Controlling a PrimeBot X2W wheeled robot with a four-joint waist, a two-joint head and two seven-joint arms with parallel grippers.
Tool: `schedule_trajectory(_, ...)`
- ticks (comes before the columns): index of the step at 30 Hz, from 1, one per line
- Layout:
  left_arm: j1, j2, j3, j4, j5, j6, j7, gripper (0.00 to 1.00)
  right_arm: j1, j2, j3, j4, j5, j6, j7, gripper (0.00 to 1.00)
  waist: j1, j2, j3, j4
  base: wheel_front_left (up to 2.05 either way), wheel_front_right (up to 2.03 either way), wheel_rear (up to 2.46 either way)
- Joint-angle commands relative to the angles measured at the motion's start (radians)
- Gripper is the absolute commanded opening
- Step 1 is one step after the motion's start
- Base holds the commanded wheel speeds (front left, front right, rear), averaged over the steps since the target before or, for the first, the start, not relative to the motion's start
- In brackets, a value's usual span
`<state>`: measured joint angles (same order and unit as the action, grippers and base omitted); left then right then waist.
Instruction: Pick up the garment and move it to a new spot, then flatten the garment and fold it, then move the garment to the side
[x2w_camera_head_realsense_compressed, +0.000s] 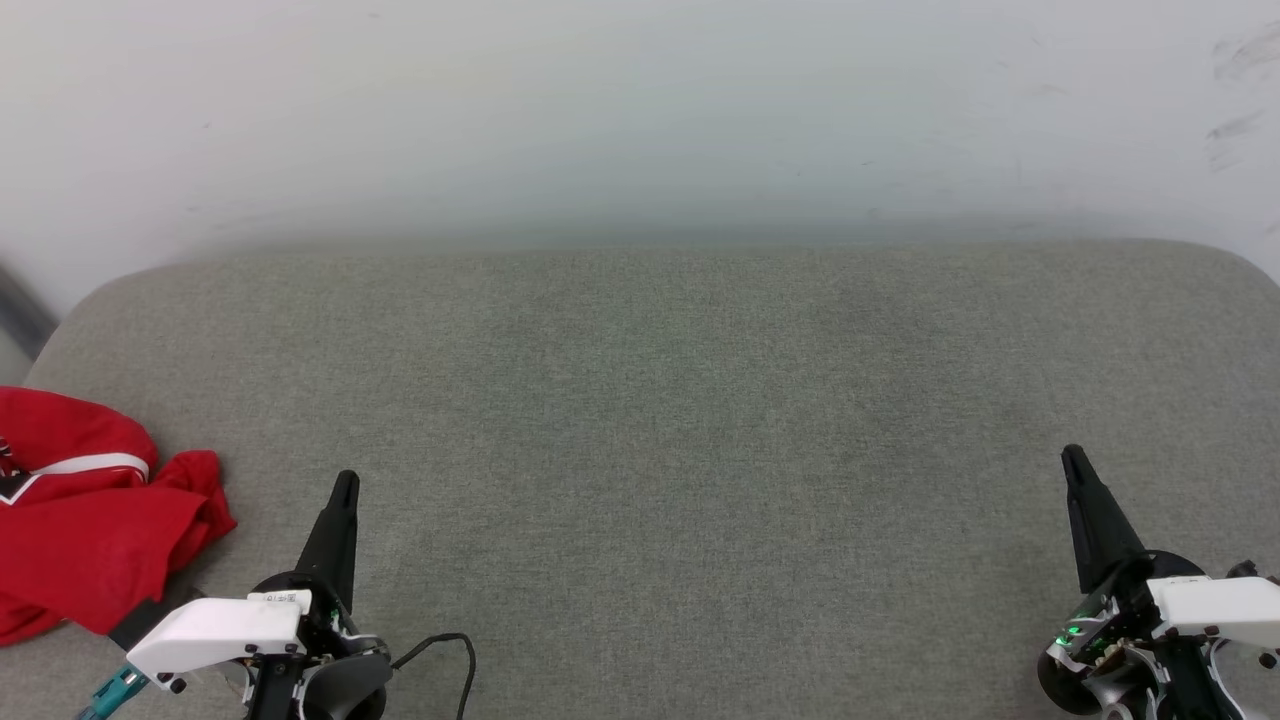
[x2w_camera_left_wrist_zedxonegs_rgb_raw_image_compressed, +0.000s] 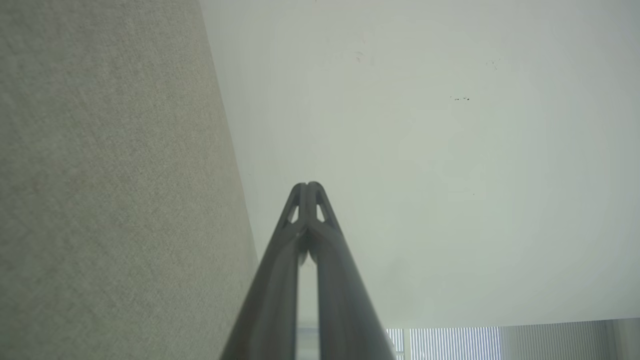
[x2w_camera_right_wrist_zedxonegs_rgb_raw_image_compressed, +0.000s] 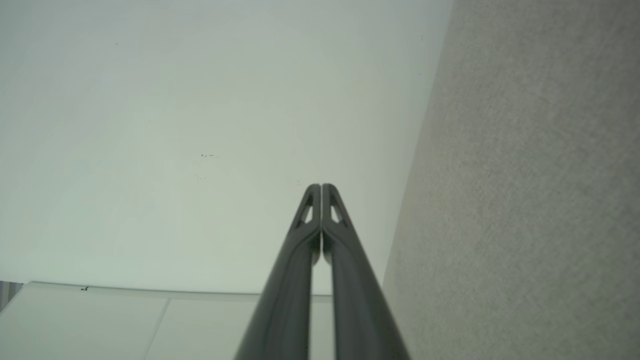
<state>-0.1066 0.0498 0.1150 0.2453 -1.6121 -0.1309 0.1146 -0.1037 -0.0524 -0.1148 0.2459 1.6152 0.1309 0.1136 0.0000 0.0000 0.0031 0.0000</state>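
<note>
Left gripper (x2w_camera_head_realsense_compressed: 345, 487): two long dark fingers pressed together along their tips, nothing between them. The left wrist view shows the same seam closed.

Right gripper (x2w_camera_head_realsense_compressed: 1074, 462): fingers likewise closed tip to tip, holding nothing.

Both grippers hover well above the near edge of the grey woven fabric pad with rounded corners (x2w_camera_head_realsense_compressed: 680, 400), left one toward its near-left corner, right one toward its near-right corner, well apart. Fingers point at the pad's far edge, each leaning slightly inward. They do not touch the pad.

Behind each set of fingers is a white wrist housing (x2w_camera_head_realsense_compressed: 215, 628). A thin black cable (x2w_camera_head_realsense_compressed: 455, 645) loops beside the left one, over the pad's near edge.

Red jersey-style garment with a white stripe (x2w_camera_head_realsense_compressed: 90, 530): crumpled heap on the pad's left edge, just beside the left wrist, not gripped.

Pale scuffed wall (x2w_camera_head_realsense_compressed: 640, 110) rises behind the pad's far edge.
</note>
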Motion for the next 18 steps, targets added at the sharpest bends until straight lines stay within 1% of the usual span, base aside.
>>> schedule_trajectory(1, -0.005, -0.001, 0.001, 0.0, -0.002, -0.003, 0.002, 0.0, -0.011, 0.005, 0.001, 0.001, -0.005, 0.0, 0.001, 0.0, 0.0, 0.0, 0.0, 0.0, 0.0, 0.0, 0.0)
schedule_trajectory(18, -0.005, -0.001, 0.001, 0.0, -0.002, -0.003, 0.002, 0.0, -0.011, 0.004, 0.001, 0.001, -0.005, 0.0, 0.001, 0.0, 0.0, 0.0, 0.0, 0.0, 0.0, 0.0, 0.0)
